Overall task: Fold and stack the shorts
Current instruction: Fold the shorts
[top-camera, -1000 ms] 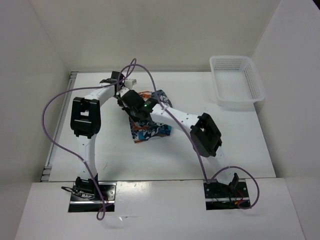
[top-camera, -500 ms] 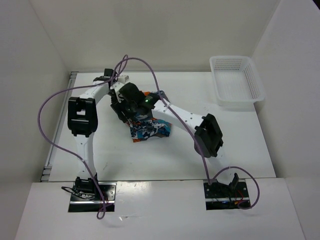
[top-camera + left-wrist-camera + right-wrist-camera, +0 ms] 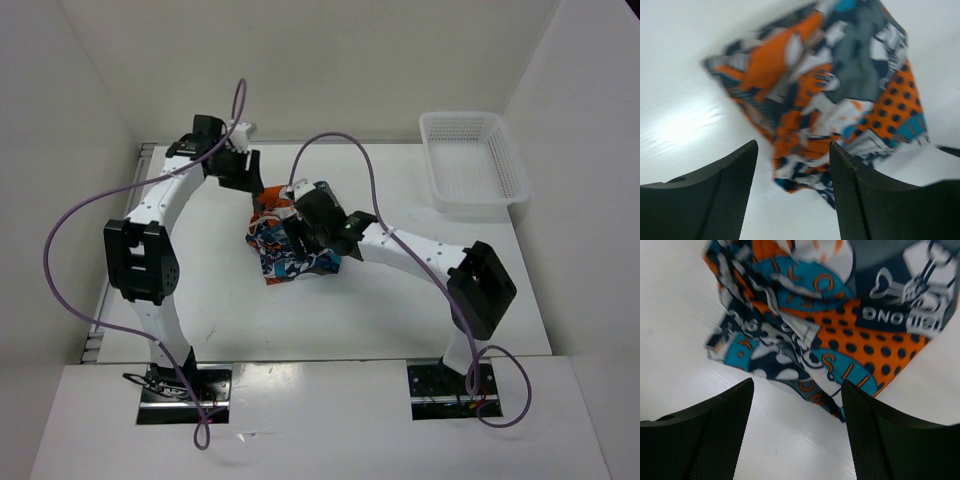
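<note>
The left gripper [image 3: 252, 180] hangs at the far-left edge of the crumpled shorts [image 3: 290, 264], its fingers [image 3: 730, 185] spread and empty. The shorts lie mid-table [image 3: 400, 300]. The right gripper [image 3: 296, 236] hovers over them, fingers [image 3: 875, 430] apart, grasping nothing. A white mesh basket [image 3: 470, 206] sits at the far right.

Shorts [image 3: 285, 243] in orange, blue, grey and white patchwork print, crumpled in a loose bundle mid-table.
</note>
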### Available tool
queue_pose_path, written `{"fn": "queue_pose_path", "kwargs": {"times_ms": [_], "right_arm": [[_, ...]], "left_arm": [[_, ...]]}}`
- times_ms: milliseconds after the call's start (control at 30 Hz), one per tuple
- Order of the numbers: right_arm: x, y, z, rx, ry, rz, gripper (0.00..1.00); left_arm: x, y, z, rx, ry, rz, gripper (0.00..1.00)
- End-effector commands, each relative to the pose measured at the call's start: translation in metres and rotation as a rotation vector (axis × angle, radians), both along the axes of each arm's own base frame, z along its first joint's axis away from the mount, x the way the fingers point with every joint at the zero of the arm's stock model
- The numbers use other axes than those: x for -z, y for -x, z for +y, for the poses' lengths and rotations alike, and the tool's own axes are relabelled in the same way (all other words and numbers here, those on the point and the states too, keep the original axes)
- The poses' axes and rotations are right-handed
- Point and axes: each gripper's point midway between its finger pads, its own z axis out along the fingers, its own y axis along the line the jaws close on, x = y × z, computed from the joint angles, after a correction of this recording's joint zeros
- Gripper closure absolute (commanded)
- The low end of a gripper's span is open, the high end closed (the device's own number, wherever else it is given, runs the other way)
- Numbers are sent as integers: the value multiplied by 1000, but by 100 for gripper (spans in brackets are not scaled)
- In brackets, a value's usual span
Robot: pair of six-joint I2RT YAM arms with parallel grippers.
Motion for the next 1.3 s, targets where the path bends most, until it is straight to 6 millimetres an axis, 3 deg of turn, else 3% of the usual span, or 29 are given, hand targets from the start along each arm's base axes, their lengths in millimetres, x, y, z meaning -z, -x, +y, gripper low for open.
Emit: {"fn": "queue_pose_path", "kwargs": {"times_ms": [0, 33, 233, 267, 367, 400, 467, 500, 567, 633, 667, 733, 833, 933, 1033, 1100, 1133, 1167, 1200, 1267], "right_arm": [[28, 2, -7, 54, 25, 12, 24], [26, 0, -6, 71, 16, 5, 22], [78, -3, -20, 115, 142, 45, 21], [82, -8, -26, 137, 159, 42, 22], [94, -12, -33, 175, 171, 56, 33], [98, -14, -38, 186, 173, 59, 45], [101, -17, -43, 218, 158, 70, 62], [106, -19, -50, 232, 163, 75, 80], [106, -17, -52, 232, 164, 75, 93], [102, -15, -60, 241, 160, 74, 100], [105, -11, -65, 224, 184, 72, 100], [104, -6, -68, 207, 177, 71, 100], [101, 7, -76, 173, 169, 67, 100], [98, 13, -78, 138, 166, 67, 100], [93, 13, -73, 108, 153, 59, 100], [89, 12, -69, 91, 144, 54, 96], [85, 10, -67, 91, 137, 48, 91], [86, 11, -65, 81, 130, 55, 75], [82, 10, -62, 68, 124, 49, 65], [77, 8, -58, 54, 114, 41, 56]], "left_arm": [[31, 40, -34, 101, 37, 145, 33], [34, 43, -35, 106, 43, 157, 32], [44, 46, -65, 180, 67, 163, 30], [45, 48, -69, 186, 53, 162, 30], [74, 43, -63, 154, -17, 194, 35], [85, 41, -58, 137, -47, 211, 38], [86, 33, -56, 124, -63, 187, 51], [93, 34, -56, 125, -66, 202, 56], [86, 21, -57, 117, -71, 171, 69], [86, 9, -53, 103, -75, 151, 76], [73, 0, -55, 102, -69, 114, 81], [70, -15, -54, 92, -64, 85, 94], [61, -43, -36, 40, -73, 32, 96], [73, -52, -32, 22, -98, 34, 98], [84, -50, -31, 23, -102, 57, 92], [90, -46, -29, 17, -114, 72, 83], [96, -42, -28, 18, -117, 89, 75], [99, -39, -30, 25, -108, 99, 65], [97, -36, -29, 25, -109, 101, 52], [85, -33, -30, 31, -97, 84, 45]]}}
